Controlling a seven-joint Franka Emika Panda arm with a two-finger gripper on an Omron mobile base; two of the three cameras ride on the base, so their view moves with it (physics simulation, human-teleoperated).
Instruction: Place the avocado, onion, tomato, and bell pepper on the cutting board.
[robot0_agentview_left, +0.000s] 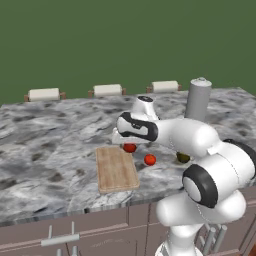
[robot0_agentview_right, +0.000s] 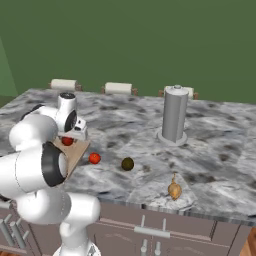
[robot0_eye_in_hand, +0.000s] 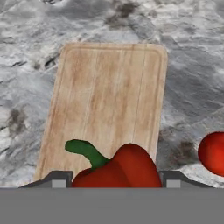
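One vegetable, the red bell pepper (robot0_eye_in_hand: 118, 168), sat clamped between the gripper's (robot0_eye_in_hand: 114, 178) two dark fingertips at the bottom centre of the hand view, its curved green stem pointing up and left. Directly beyond it, filling the middle of that frame, lay the cutting board (robot0_eye_in_hand: 109, 96), its long axis running away from the hand toward the top of the picture. The coming release seemed to turn on that: the pepper hung over the board's near edge, so a short lowering would likely land it on wood. The board looked flat and pale, with straight grain and rounded corners; the pepper was glossy and lobed. A smooth round tomato (robot0_eye_in_hand: 213, 153) rested on the mottled grey marble counter (robot0_eye_in_hand: 192, 65) at the right edge, just off the board. In the right base view, the dark oval avocado (robot0_agentview_right: 127, 163) lay centre frame, and the tan onion (robot0_agentview_right: 174, 189) lower right, well apart from the board.
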